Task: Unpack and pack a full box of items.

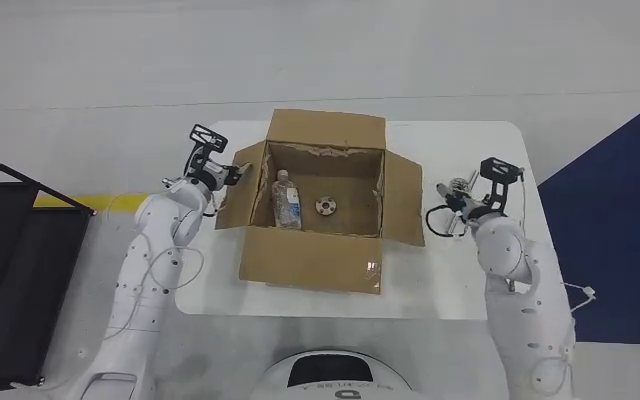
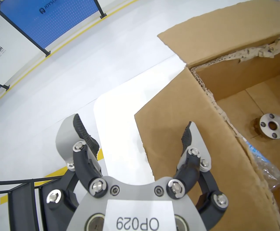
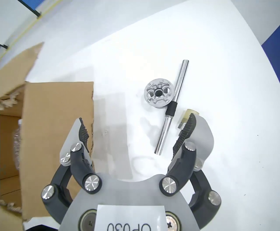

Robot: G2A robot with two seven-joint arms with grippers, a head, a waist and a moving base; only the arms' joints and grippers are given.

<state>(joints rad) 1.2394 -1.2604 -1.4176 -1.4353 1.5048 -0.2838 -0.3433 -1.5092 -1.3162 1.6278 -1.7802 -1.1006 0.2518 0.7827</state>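
An open cardboard box [image 1: 310, 262] sits mid-table with its flaps spread. Inside lie a clear plastic bottle [image 1: 287, 200] and a round metal flange [image 1: 326, 206] [image 2: 270, 125]. My left gripper [image 1: 238, 172] [image 2: 133, 129] hangs open and empty over the box's left flap [image 2: 175, 140]. My right gripper [image 1: 461, 194] [image 3: 136, 124] is open and empty above the table, right of the box's right flap [image 3: 56, 122]. Just beyond it on the table lie a steel rod with a black collar [image 3: 172, 107], a round metal hub [image 3: 159, 93] and a small cream part [image 3: 187, 117] partly hidden by one finger.
The white table [image 1: 300, 295] has free room in front of the box and at its right side. A dark rack [image 1: 25, 260] stands off the table's left edge. Blue panels [image 2: 54, 19] stand on the floor beyond.
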